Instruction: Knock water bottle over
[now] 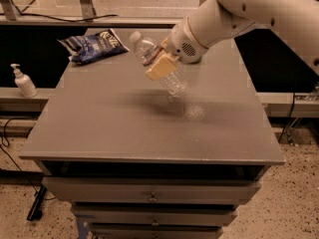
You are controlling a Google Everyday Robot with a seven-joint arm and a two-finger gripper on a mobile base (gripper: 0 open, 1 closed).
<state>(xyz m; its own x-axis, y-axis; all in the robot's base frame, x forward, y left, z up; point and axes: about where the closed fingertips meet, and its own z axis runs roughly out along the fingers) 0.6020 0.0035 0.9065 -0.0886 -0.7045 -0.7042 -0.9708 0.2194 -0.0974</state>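
The water bottle (172, 78) is clear ribbed plastic with a white cap. It is tilted, cap toward the upper left, over the middle of the grey tabletop (99, 128). Its base hangs just above the surface and casts a shadow below. My gripper (157, 62) is shut on the bottle's middle. A tan finger pad (160, 67) lies across the front of the bottle and hides the label band. The white arm reaches in from the upper right.
A blue chip bag (92, 46) lies at the back left corner of the table. A small white pump bottle (22, 81) stands on a ledge off the table's left side. Drawers (152, 195) sit under the front edge.
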